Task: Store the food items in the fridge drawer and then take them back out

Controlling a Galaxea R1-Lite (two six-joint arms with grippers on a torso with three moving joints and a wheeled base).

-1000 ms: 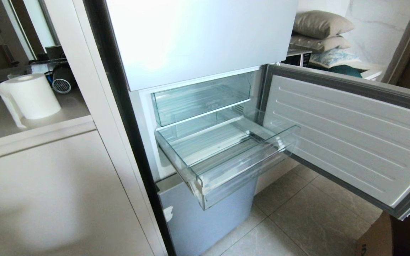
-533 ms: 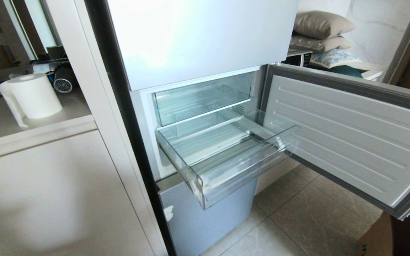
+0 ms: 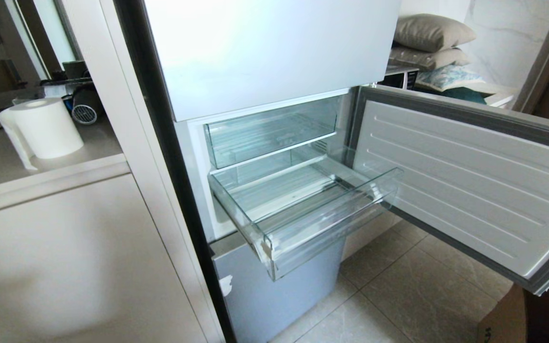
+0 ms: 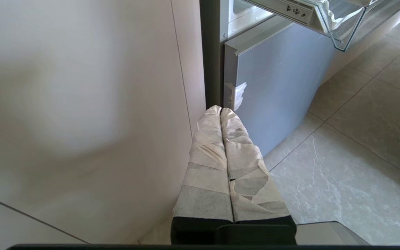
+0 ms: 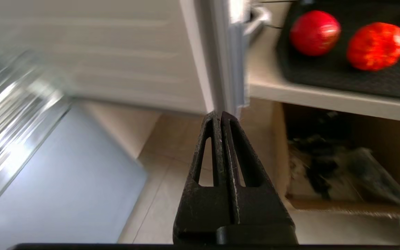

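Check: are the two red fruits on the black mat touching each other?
Apart. The right wrist view shows a strip of black mat between the left fruit and the right fruit.

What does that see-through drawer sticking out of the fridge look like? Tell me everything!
The fridge drawer is a wide, shallow bin that looks like clear plastic, with a ribbed floor and a thick front lip. It is the lower of two clear bins and is pulled well out of the fridge, past the shorter bin above it. Nothing lies in it that I can see. It hangs over the closed blue-silver front below, beside the open door. No gripper touches it.
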